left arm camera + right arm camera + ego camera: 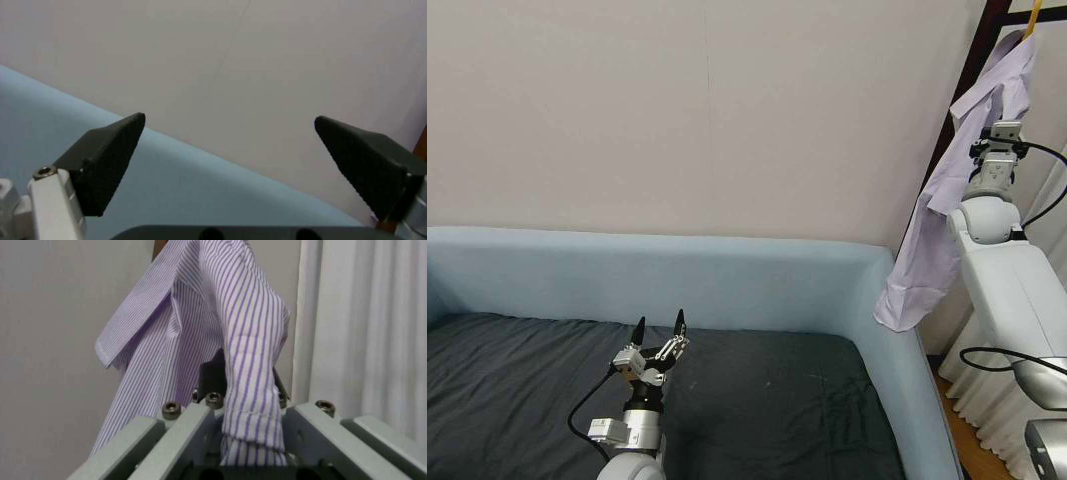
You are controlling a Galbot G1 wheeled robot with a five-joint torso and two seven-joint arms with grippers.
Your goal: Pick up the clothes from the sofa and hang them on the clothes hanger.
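Observation:
A purple-striped white shirt hangs from the top of a dark clothes stand at the upper right, its tail drooping past the sofa's end. My right gripper is raised against the shirt, just below its collar. In the right wrist view a fold of the shirt runs down between the dark fingers, and the right gripper is shut on it. My left gripper stands open over the sofa's dark seat cushion, pointing up at the wall. The left gripper holds nothing.
The light blue sofa back runs across the view and turns into an armrest at the right. A yellow hanger tip shows above the shirt. A pale curtain hangs behind the stand, and the wall is plain.

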